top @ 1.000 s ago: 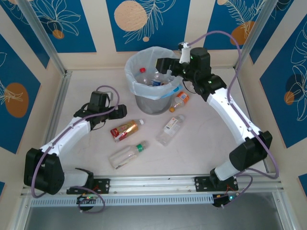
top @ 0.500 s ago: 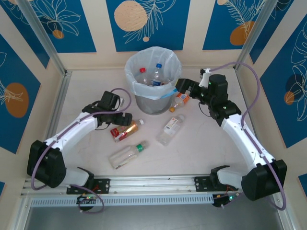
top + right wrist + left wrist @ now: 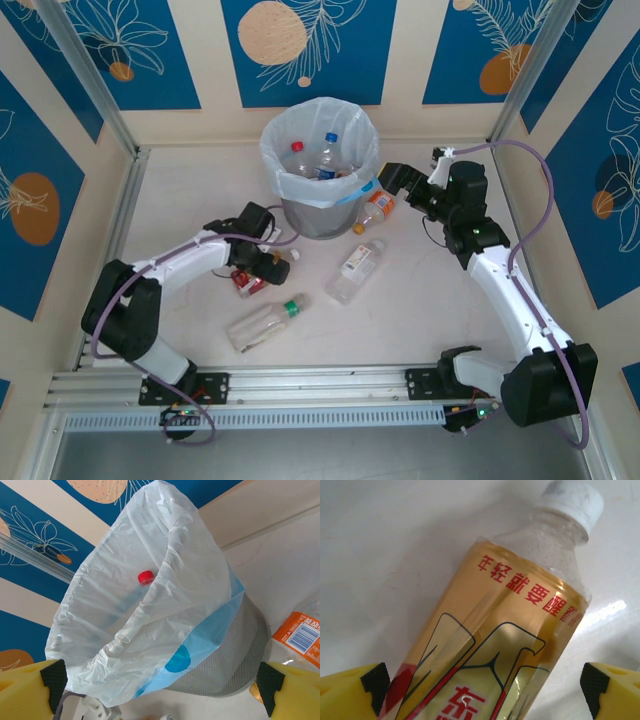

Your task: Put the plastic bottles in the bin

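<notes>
Left wrist view: left jaws spread astride the yellow-labelled, white-capped bottle (image 3: 510, 630) lying on the desk (image 3: 380, 555); closing off-centre could roll its slick round body away. Top view has the left arm (image 3: 190, 255) reaching low near the bin (image 3: 310, 215), right jaws spread, empty, beside the bin's rim.

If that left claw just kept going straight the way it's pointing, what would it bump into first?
Most likely the bottle with the yellow-and-red label and white cap. It lies right ahead of the left gripper, between its open jaws, on the table. How close it is is hard to judge.
</notes>
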Controlling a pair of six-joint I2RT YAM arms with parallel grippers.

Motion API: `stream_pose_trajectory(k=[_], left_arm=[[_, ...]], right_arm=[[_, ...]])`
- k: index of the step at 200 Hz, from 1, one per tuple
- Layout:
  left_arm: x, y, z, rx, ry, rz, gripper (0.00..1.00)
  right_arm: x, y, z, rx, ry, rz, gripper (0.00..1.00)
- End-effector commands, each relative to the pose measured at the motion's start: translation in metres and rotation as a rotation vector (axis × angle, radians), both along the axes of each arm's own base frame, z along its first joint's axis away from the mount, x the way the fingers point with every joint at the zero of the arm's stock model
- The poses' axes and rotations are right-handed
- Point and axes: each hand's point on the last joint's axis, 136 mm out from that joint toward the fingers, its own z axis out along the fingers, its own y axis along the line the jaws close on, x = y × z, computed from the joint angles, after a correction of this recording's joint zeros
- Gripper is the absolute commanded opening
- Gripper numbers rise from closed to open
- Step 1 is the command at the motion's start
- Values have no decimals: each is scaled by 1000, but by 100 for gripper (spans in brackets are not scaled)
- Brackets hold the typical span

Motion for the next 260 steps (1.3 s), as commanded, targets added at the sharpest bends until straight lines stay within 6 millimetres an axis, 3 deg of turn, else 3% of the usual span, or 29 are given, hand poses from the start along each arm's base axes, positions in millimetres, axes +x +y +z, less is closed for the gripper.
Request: stream_pose_trajectory(k=[1, 34, 93, 141, 221, 260], left_arm=[[-6, 8, -12, 78, 18, -36, 99], [-6, 6, -26, 89, 41, -45, 97], [-3, 7, -31, 111, 48, -52, 91], [1, 4, -40, 125, 65, -50, 81], [10, 4, -27, 126, 11, -29, 62], [12, 2, -20, 114, -5, -26, 62]], right_arm=[[1, 4, 11, 22, -4, 21, 100], [5, 6, 11, 27, 5, 30, 100], [5, 8, 7, 21, 23, 45, 100], [3, 9, 9, 10, 22, 60, 100], [5, 13, 6, 9, 43, 85, 100], [1, 17, 15, 17, 24, 113, 100]])
